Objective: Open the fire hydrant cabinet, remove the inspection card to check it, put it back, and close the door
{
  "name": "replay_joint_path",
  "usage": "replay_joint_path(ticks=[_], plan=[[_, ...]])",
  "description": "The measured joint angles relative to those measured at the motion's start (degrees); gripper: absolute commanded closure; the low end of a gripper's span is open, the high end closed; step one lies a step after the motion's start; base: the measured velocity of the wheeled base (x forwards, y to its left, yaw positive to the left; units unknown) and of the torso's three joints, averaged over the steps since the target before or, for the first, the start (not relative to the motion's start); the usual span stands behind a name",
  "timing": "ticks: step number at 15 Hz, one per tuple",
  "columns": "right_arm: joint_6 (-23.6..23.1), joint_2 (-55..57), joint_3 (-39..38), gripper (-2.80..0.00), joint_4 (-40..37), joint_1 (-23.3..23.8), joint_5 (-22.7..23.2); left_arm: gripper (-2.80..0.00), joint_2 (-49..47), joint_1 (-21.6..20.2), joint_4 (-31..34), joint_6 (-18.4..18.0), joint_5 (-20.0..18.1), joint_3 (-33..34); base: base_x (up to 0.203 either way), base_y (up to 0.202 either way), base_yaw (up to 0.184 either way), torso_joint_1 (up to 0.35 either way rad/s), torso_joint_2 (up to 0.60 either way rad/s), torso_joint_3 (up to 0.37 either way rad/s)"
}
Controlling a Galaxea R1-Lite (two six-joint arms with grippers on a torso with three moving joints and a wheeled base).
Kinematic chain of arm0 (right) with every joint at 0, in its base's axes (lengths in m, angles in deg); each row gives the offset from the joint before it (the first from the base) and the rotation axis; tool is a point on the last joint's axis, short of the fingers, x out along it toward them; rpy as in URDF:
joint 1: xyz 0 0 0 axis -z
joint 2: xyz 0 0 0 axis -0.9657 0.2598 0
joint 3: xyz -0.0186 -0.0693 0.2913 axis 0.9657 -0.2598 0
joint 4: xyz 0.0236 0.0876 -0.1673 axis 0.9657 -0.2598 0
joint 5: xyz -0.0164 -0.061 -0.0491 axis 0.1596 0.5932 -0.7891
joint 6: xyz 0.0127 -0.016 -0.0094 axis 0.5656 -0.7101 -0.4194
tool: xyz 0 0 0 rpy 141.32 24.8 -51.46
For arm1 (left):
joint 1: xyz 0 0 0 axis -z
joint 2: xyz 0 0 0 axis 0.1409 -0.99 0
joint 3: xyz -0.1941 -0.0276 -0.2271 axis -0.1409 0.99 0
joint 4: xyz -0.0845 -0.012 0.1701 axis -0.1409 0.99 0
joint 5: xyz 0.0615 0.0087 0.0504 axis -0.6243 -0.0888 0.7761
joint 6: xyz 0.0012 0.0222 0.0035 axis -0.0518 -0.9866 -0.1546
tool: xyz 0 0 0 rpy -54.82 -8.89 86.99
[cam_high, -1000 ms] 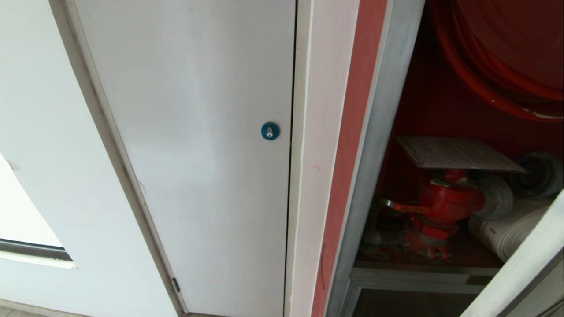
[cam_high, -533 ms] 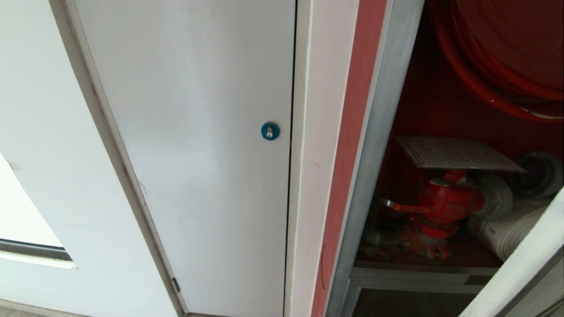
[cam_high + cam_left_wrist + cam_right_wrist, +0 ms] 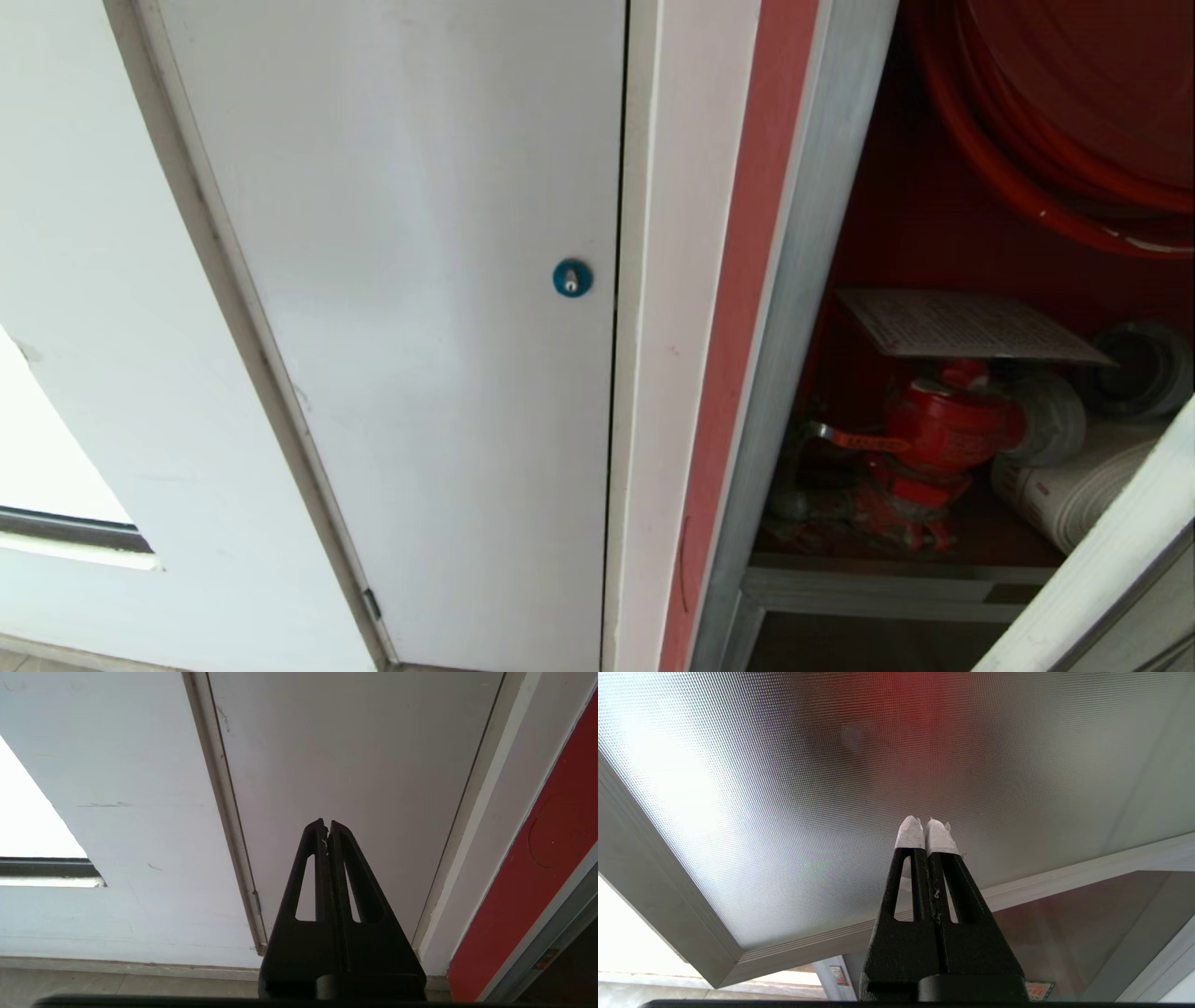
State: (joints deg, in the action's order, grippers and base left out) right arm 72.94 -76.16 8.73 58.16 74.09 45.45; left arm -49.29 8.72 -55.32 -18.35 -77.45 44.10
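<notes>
Two grippers show only in their own wrist views, and neither holds anything. Seen from the head, the fire hydrant cabinet stands open on the right, its silver frame edging a red interior. Inside, the inspection card lies flat on top of the red valve, with the red hose reel above it and the white rolled hose just right of the valve. A slanting pale edge of the door crosses the near right corner, swung out from the cabinet. Left of the cabinet is a plain white panel with a blue round lock near its right edge. The left gripper has its black fingers pressed together, pointing at that white panel (well short of it). The right gripper likewise has its fingers together, their tips wrapped in white tape, in front of the door's textured glass; whether the tips touch the glass cannot be told.
</notes>
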Motion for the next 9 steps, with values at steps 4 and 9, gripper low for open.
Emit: replay_joint_path(ticks=[4, 9], plan=[[0.11, 0.0, 0.0, 0.0, 0.0, 0.0, -0.09, 0.0, 0.0, 0.0, 0.01, 0.0, -0.01, 0.0, 0.0, 0.0, 0.0, 0.0, 0.0, 0.0], [2.0, 0.0, 2.58, 0.0, 0.0, -0.05, -0.38, 0.0, 0.0, 0.0, 0.02, 0.02, -0.03, 0.0, 0.0, 0.0, 0.0, 0.0, 0.0, 0.0]])
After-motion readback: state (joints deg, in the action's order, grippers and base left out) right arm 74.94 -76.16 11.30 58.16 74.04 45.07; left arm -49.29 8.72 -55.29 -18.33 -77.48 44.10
